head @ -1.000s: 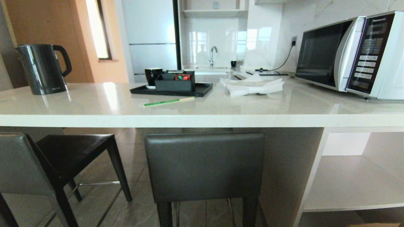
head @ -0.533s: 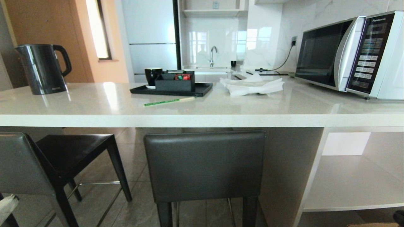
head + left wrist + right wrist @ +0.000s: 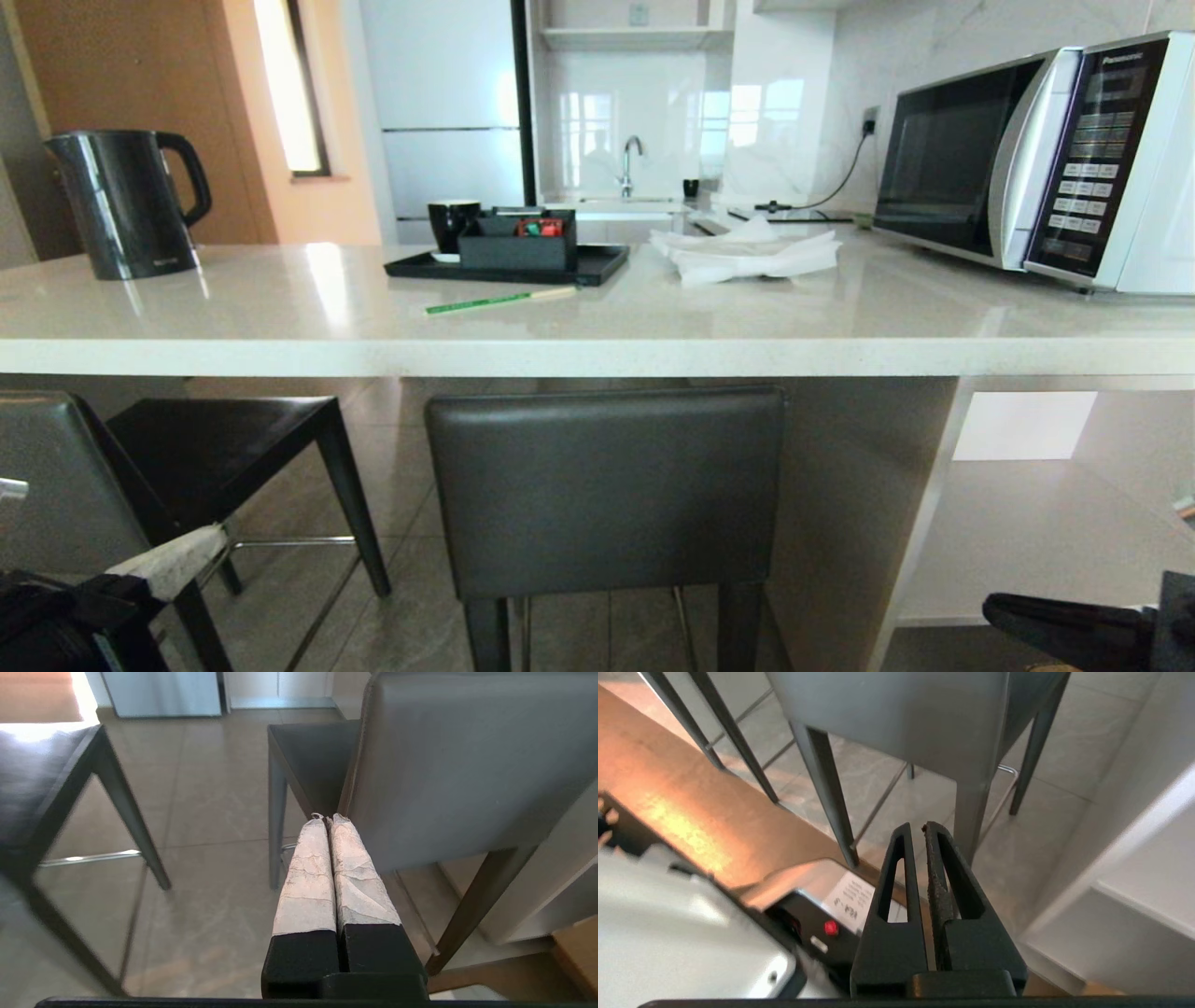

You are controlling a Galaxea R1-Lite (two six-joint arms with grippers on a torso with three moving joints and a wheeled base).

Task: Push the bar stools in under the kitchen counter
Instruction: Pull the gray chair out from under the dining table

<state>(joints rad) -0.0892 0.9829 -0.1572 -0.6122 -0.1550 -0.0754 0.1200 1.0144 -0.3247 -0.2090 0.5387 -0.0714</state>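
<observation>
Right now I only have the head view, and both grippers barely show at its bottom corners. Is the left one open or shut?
Observer: Shut and empty. The left wrist view shows the left gripper with its taped fingers pressed together.
Operator: What is it pointing at?
Observer: The side edge of the centre stool, where backrest meets seat. I cannot tell whether it touches.
Operator: And the right one?
Observer: The right gripper is shut too, holding nothing, and is aimed low at that stool's back leg, below the backrest.
</observation>
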